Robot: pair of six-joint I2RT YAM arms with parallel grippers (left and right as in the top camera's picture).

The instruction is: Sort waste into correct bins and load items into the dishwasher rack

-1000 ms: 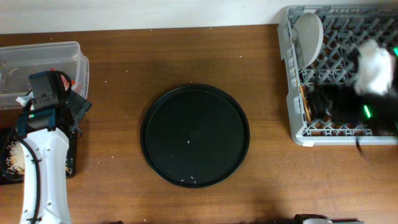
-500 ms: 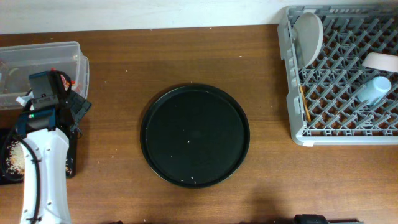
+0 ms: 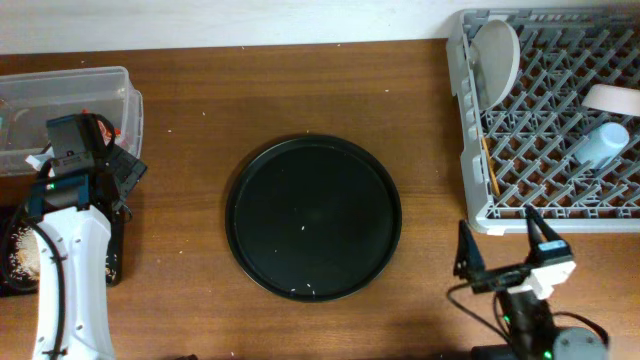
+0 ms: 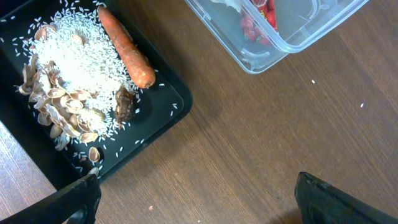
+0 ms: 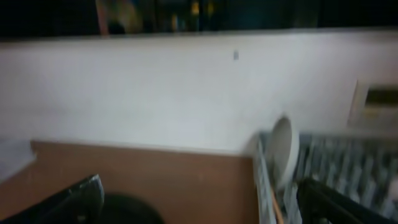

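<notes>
The left gripper [image 4: 198, 186] and the right gripper [image 3: 497, 235] both have fingers spread wide and hold nothing. At upper right the dishwasher rack [image 3: 466, 150] holds the plate [image 3: 497, 55], cup [image 3: 600, 148] and bowl [image 3: 612, 98]. The carrot [image 4: 124, 46] and rice [image 4: 74, 59] lie in the black tray [image 4: 171, 102].

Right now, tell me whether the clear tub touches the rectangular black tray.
Apart. The left wrist view shows bare wooden table between the clear tub and the rectangular black tray.

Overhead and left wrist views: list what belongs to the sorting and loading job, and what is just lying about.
Job: dishwasher rack, white plate, blue cup, white bowl, chopsticks, clear tub, black rectangular tray, rice, carrot, red wrapper.
Lying about: round black tray.
</notes>
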